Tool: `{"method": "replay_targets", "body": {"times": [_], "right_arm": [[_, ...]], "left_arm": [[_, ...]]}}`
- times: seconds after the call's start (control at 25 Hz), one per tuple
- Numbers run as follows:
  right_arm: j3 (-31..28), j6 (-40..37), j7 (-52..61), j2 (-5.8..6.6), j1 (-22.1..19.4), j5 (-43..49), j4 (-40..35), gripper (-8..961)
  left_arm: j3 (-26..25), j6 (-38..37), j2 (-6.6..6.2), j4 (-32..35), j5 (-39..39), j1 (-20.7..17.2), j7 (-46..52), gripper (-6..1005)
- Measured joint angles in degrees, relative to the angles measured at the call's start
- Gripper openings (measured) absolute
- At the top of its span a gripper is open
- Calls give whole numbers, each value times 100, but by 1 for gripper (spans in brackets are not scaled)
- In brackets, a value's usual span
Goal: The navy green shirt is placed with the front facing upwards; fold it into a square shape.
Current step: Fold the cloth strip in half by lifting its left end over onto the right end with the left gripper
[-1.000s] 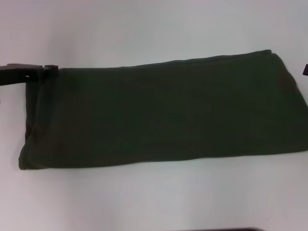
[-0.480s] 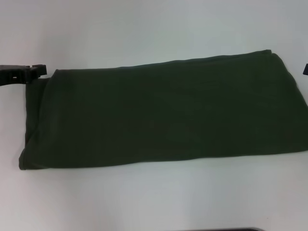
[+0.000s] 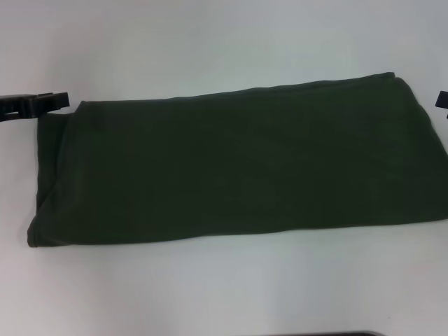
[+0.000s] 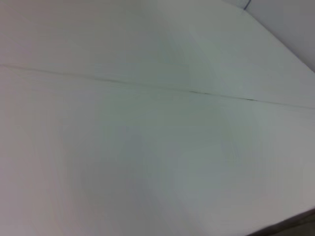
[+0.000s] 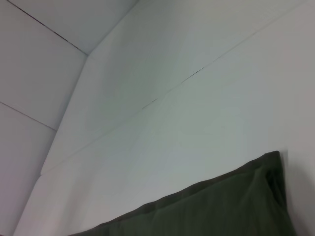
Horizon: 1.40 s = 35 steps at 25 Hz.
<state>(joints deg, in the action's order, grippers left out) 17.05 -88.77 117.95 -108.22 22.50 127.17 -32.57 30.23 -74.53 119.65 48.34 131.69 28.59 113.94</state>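
Table (image 3: 210,294): white surface under both grippers, bearing the shirt.
Navy green shirt (image 3: 238,171): folded into a long band, lying flat between the two grippers.
Left gripper (image 3: 61,100): just beside the band's far left corner, holding nothing; finger opening cannot be told.
Right gripper (image 3: 442,99): sliver at the band's right end; holding nothing; finger opening cannot be told.

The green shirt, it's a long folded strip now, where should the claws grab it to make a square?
Probably grip the navy green shirt at the two corners of one short end, likely its left end nearest the left claw, coming from outside. The strip lies flat and long, so carrying one end over the other halves it.
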Motion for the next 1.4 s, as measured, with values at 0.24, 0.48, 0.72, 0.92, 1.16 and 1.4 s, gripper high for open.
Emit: {"method": "replay_targets", "body": {"times": [0.24,0.48,0.72,0.92,1.16,1.4], "right_arm": [[-4,3,-57,-4,-15,0,-4,735],[-9,6,-121,-6,-30,0,-4,742],[-9,29,-128,-6,-19,0,-4,746],[-39,39,-128,-3,-30,-8,-4,745],[-53,41,-112,19,-47,-27,-4,745],[-53,41,-112,28,-52,-33,-4,745]], "left_arm": [[0,-37,-39,8,149,-20,213,389],[0,-65,-69,23,340,-27,451,598],[19,-42,-93,23,713,51,723,821],[28,-167,-124,22,801,71,811,889],[9,-271,-162,-5,941,83,886,885],[-1,-342,-179,-18,1128,121,985,884]]}}
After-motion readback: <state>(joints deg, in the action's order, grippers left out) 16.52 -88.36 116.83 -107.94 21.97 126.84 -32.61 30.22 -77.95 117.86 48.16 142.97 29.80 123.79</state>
